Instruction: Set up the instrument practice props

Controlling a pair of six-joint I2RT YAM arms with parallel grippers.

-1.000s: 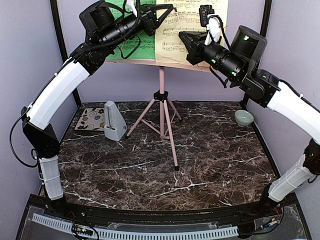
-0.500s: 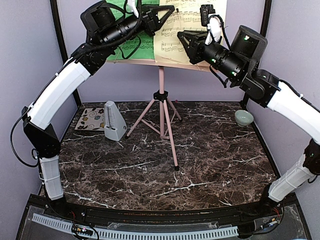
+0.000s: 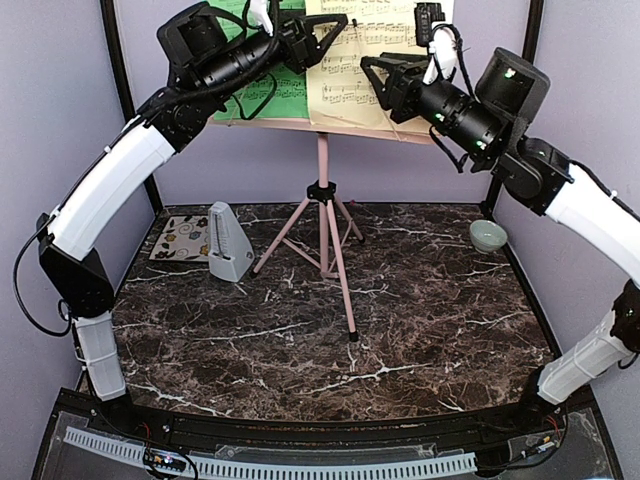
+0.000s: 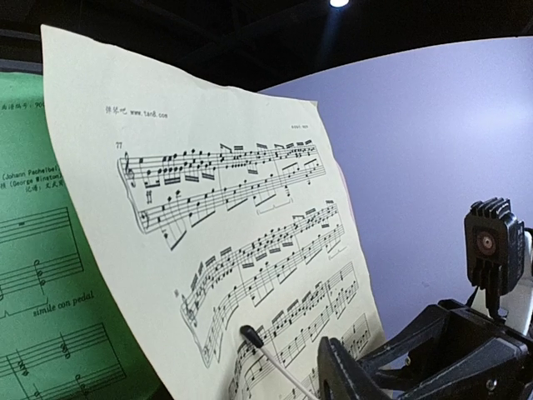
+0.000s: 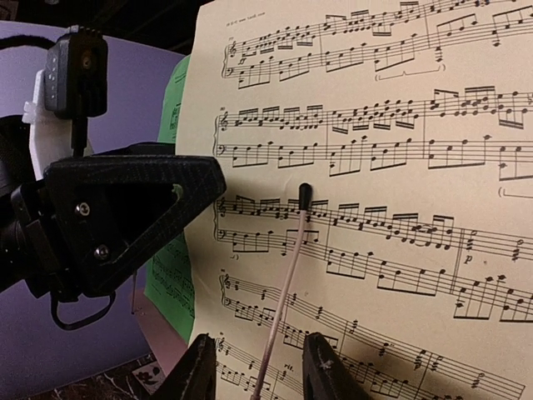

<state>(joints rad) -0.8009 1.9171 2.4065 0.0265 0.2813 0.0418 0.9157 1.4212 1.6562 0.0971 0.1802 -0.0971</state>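
Sheet-music step looks about done: the pale-yellow page [image 3: 340, 95] sits on the pink music stand [image 3: 323, 190] beside the green page [image 3: 255, 100], with the retainer wire [image 5: 287, 258] across it. The right fingers [image 5: 321, 371] are spread, gripping nothing. The left fingers [image 3: 322, 32], the same. Next up is probably backing off without snagging that wire.

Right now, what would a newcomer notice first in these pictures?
High at the back, a pale-yellow sheet-music page and a green page sit on the pink music stand. The left gripper and right gripper are both up at the yellow page. Below, a grey-white metronome stands on the marble table, left of the stand.
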